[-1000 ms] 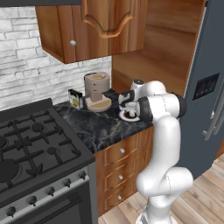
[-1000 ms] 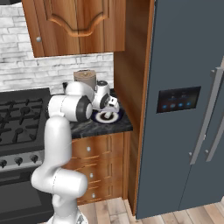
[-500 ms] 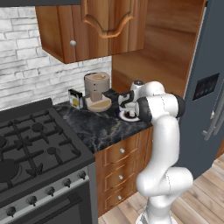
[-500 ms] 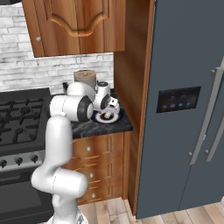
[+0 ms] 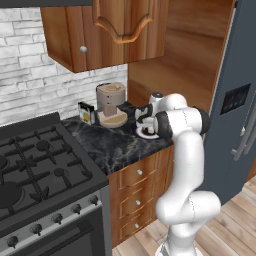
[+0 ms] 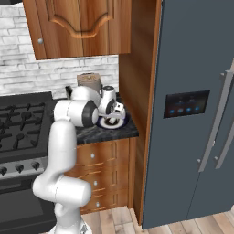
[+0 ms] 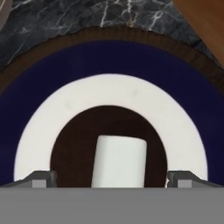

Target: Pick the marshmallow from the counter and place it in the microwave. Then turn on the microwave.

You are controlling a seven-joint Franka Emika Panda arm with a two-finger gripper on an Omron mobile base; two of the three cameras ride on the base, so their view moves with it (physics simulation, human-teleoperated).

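Claw [image 7: 111,179] wide apart, marshmallow [image 7: 119,160] centred between tips on plate [image 7: 109,94], long axis pointing away from claw.

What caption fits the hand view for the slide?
Open tool poised over the marshmallow, which lies in the dark centre of a blue-and-white plate on the counter.

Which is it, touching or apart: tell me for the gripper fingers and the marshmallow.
Apart. In the hand view the fingertips stand on either side of the marshmallow, with dark plate showing between each tip and it.
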